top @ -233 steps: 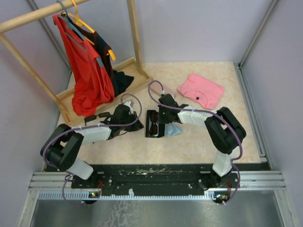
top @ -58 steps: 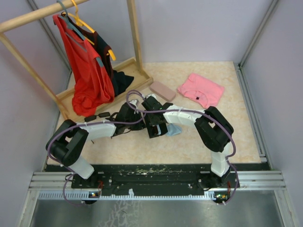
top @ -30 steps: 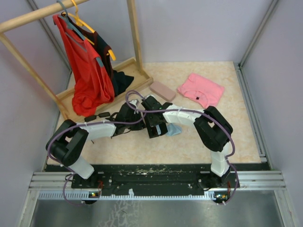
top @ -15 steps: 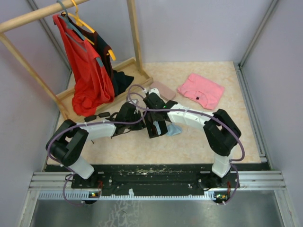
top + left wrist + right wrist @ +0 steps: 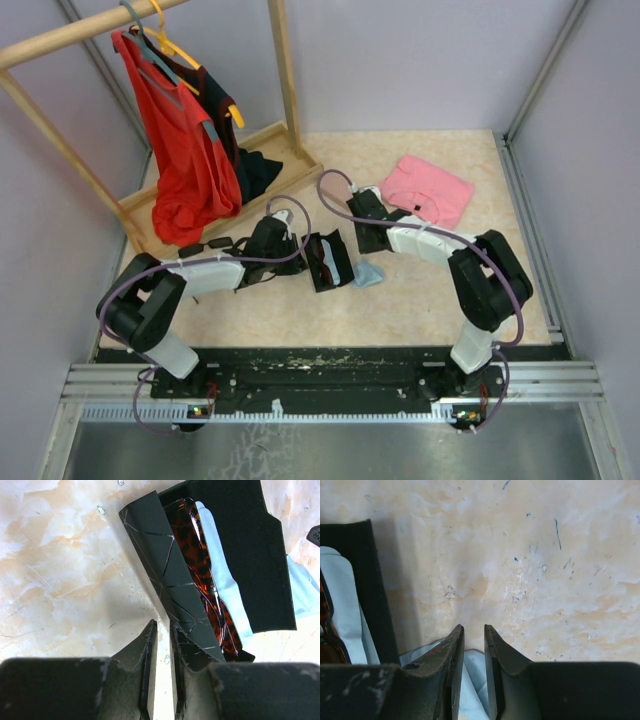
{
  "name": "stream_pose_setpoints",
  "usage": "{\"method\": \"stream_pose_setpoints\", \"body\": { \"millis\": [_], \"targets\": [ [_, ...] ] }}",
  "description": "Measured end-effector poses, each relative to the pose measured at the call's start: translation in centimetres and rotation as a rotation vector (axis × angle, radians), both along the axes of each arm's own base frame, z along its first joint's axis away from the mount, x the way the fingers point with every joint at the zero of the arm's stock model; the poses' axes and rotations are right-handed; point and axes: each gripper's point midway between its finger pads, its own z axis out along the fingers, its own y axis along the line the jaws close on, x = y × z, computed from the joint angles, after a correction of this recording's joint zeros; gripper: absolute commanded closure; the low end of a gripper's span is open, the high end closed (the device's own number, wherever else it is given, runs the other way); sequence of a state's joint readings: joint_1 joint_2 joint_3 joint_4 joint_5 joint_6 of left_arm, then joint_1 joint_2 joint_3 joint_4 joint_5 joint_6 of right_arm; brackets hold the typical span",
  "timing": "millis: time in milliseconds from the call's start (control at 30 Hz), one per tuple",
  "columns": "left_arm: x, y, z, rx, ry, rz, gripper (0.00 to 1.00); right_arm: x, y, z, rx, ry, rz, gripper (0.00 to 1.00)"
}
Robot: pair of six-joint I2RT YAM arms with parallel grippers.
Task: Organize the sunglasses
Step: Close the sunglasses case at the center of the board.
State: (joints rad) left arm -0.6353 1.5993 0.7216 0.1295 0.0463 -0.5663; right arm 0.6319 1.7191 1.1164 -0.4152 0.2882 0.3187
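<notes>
Two arms, both reaching in over the table (image 5: 420,300).

Left: elbow bent near the left edge, forearm low and running right, wrist ending just left of the case (image 5: 235,540). Left gripper (image 5: 161,629) pointed down at the table beside the case's patterned flap. Jaws parted by a narrow slit, bare table seen through it, nothing between. Touching the flap's lower end or merely beside it: cannot tell.

Right: elbow raised on the right side, forearm running back toward the left, wrist ending behind the case and in front of the pink garment (image 5: 425,190). Right gripper (image 5: 474,630) aimed down. Jaws apart by a thin gap, nothing pinched, table and a corner of cloth (image 5: 368,273) below.

Two pairs of sunglasses:
- Reddish-brown pair (image 5: 200,565), folded, lying inside the open case on blue cloth.
- Black pair (image 5: 213,245), on the table just behind the left forearm, well apart from the case.

One black case, lying open. Blue cloth inside it and past its right edge; one piece or two, cannot tell. One pink garment, flat on the table. One wooden rack (image 5: 285,70) at the back left, with one red top (image 5: 185,150) hanging.
</notes>
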Motion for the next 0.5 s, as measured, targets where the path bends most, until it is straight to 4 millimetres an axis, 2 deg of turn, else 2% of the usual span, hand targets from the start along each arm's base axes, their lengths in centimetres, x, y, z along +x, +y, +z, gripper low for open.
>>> {"method": "stream_pose_setpoints", "body": {
  "millis": [100, 133, 300, 500],
  "targets": [
    [0.0, 0.1, 0.0, 0.003, -0.001, 0.001, 0.78, -0.2, -0.6, -0.9, 0.041, 0.039, -0.012, 0.77],
    [0.0, 0.1, 0.0, 0.003, -0.002, 0.001, 0.78, -0.2, -0.6, -1.1, 0.060, 0.047, -0.009, 0.80],
    [0.0, 0.1, 0.0, 0.005, -0.001, 0.002, 0.78, -0.3, 0.9, -1.4, 0.165, 0.074, 0.038, 0.91],
    [0.0, 0.1, -0.1, 0.006, -0.001, 0.002, 0.78, -0.1, 2.8, -1.3, 0.254, 0.085, 0.092, 0.93]
  ]
}}
